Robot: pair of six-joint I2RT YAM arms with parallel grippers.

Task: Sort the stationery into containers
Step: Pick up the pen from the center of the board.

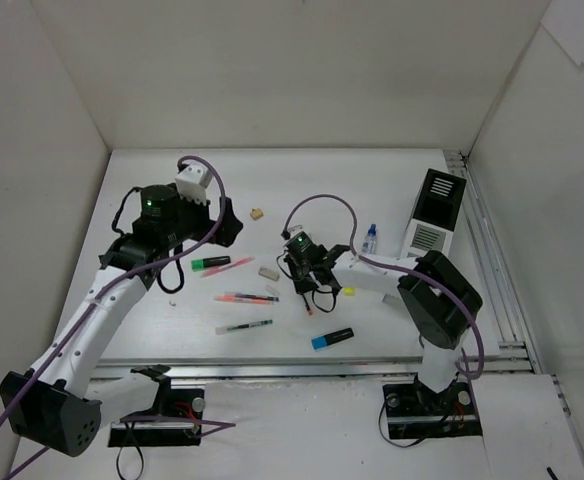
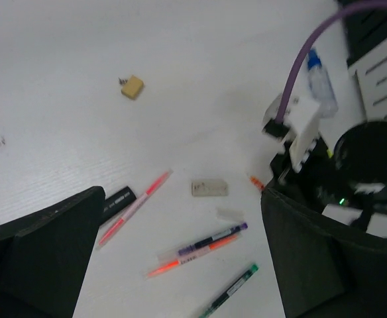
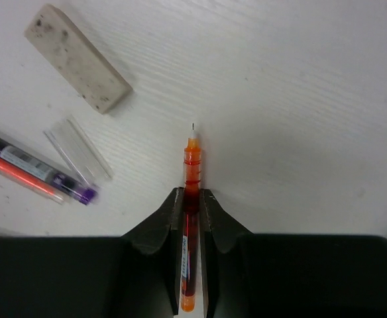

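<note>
My right gripper (image 1: 307,283) (image 3: 191,196) is shut on an uncapped orange pen (image 3: 191,169), its tip pointing out just over the table. My left gripper (image 1: 228,227) (image 2: 180,265) is open wide and empty, hovering above the loose items. Below it lie a pink pen (image 2: 135,207), a black-and-green highlighter (image 1: 210,263), a white eraser (image 2: 209,187) (image 3: 77,58), a purple pen (image 2: 210,240) beside an orange one (image 2: 193,255), and a green pen (image 2: 230,289). A tan eraser (image 1: 258,212) lies farther back. The black-and-white organizer (image 1: 434,212) stands at the right.
A glue bottle (image 1: 370,238) lies left of the organizer. A blue highlighter (image 1: 332,339) lies near the front edge and a yellow one (image 1: 348,292) shows beside my right arm. A clear pen cap (image 3: 81,147) lies next to the purple pen. White walls enclose the table.
</note>
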